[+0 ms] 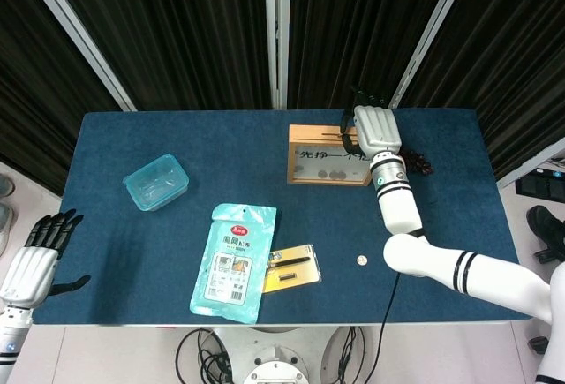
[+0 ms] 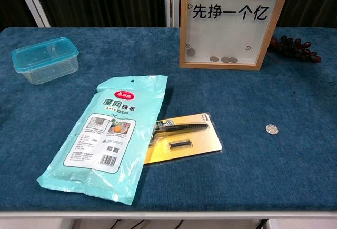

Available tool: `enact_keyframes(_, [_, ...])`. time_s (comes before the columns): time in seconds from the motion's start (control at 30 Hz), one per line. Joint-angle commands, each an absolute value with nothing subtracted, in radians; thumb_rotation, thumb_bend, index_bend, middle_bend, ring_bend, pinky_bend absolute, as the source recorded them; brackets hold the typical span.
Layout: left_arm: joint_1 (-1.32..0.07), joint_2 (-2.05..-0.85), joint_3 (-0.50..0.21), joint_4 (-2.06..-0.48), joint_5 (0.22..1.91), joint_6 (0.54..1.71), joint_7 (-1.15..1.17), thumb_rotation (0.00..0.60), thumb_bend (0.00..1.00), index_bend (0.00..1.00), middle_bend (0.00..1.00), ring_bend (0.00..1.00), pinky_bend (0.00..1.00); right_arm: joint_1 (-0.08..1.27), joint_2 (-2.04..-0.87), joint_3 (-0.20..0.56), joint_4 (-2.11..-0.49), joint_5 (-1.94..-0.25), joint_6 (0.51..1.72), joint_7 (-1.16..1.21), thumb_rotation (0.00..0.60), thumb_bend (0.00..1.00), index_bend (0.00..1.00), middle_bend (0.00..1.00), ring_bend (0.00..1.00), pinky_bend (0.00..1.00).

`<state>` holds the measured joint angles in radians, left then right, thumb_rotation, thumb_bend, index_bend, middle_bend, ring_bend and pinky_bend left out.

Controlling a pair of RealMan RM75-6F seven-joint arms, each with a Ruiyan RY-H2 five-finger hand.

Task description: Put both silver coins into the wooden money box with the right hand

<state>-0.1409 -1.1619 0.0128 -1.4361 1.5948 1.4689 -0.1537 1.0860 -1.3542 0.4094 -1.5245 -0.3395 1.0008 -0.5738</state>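
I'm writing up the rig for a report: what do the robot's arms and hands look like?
Both arms are glossy white tubes; the right arm carries black bands near the elbow and ringed joints at the wrist. Each hand has a white, boxy back and black fingers: the right hand at the far side of the table, the left hand at the table's left.

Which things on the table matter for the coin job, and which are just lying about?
For the job:
wooden money box
silver coin on the cloth
right hand over the box top

Lying about:
blue plastic container
teal wipes packet
yellow blister card
grapes
left hand
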Motion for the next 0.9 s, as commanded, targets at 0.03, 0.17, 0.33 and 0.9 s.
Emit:
enact_keyframes(0.03, [-0.141,-1.161,0.012,-1.437,1.594,1.469,-0.153,0.6,0.05,0.0,0.0,0.0,0.0,1.088,-1.358,0.408,-1.52,-0.335,1.002,-0.57,0.6,0.37,0.79,0.02,0.0,0.0])
enact_keyframes(0.17, [-0.139,-1.159,0.012,-1.438,1.59,1.469,-0.154,0.6,0.05,0.0,0.0,0.0,0.0,1.091,-1.36,0.404,-1.515,-0.332,1.005,-0.571,0.6,0.38,0.79,0.02,0.0,0.0])
enact_keyframes(0.33, [-0.137,-1.159,0.012,-1.436,1.588,1.469,-0.156,0.6,0.05,0.0,0.0,0.0,0.0,1.091,-1.36,0.398,-1.51,-0.328,0.999,-0.57,0.6,0.38,0.71,0.02,0.0,0.0])
enact_keyframes(0.9, [-0.14,-1.155,0.01,-1.446,1.587,1.465,-0.144,0.6,0.05,0.0,0.0,0.0,0.0,1.053,-1.321,0.385,-1.546,-0.418,0.982,-0.497,0.6,0.36,0.0,0.0,0.0,0.0])
